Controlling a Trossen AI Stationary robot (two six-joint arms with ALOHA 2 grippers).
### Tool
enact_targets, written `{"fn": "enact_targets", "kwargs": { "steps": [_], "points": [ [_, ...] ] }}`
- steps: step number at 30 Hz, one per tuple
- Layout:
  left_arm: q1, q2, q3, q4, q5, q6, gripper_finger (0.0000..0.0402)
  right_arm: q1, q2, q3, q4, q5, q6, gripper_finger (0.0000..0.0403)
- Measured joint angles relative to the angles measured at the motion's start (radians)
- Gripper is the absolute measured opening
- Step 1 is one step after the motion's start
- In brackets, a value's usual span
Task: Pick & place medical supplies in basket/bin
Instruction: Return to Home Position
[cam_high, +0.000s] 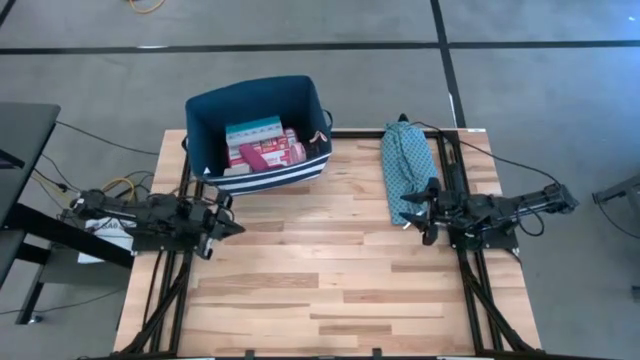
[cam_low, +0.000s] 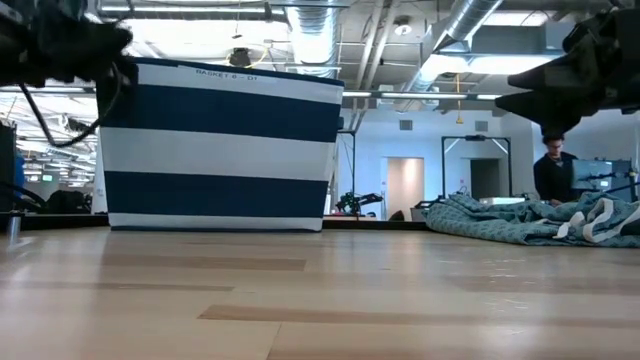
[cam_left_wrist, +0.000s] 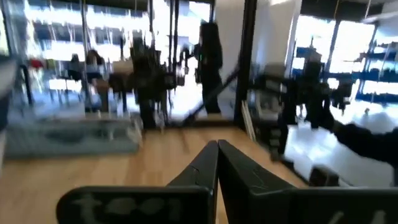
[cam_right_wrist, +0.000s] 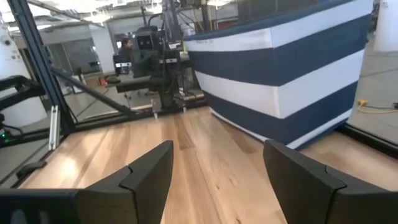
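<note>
The dark navy bin with white stripes (cam_high: 255, 135) stands at the table's far edge, left of centre, and also shows in the low view (cam_low: 220, 145) and the right wrist view (cam_right_wrist: 292, 74). Inside it lie the medical supplies: a light-blue piece (cam_high: 253, 130) and red, magenta and white pieces (cam_high: 270, 153). My left gripper (cam_high: 232, 226) hovers near the table's left edge, on the near side of the bin, with its fingers shut (cam_left_wrist: 217, 149) and nothing between them. My right gripper (cam_high: 411, 212) is on the right, by the near end of the teal cloth bundle, open (cam_right_wrist: 217, 158) and holding nothing.
The long teal patterned cloth bundle (cam_high: 408, 168) lies on the table's right side, running near to far, and shows in the low view (cam_low: 530, 220). Bare wood (cam_high: 320, 270) spans the middle and near part of the table. A person (cam_low: 553, 165) stands in the room beyond.
</note>
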Motion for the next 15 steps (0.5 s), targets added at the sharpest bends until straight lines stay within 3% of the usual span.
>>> {"fn": "enact_targets", "kwargs": {
  "steps": [5,10,15],
  "points": [
    [0.000,0.010,0.000,-0.110,-0.081,-0.074,0.0000,0.002,0.017,0.000,0.000,-0.003,0.002,0.0244],
    [0.000,0.010,0.000,-0.119,-0.161,-0.070,0.0000,0.002,0.018,-0.001,0.000,-0.003,0.002,0.0244],
    [0.000,0.014,0.000,-0.153,-0.163,-0.072,0.0000,0.002,0.017,-0.001,0.000,-0.003,0.001,0.0244]
  ]
}}
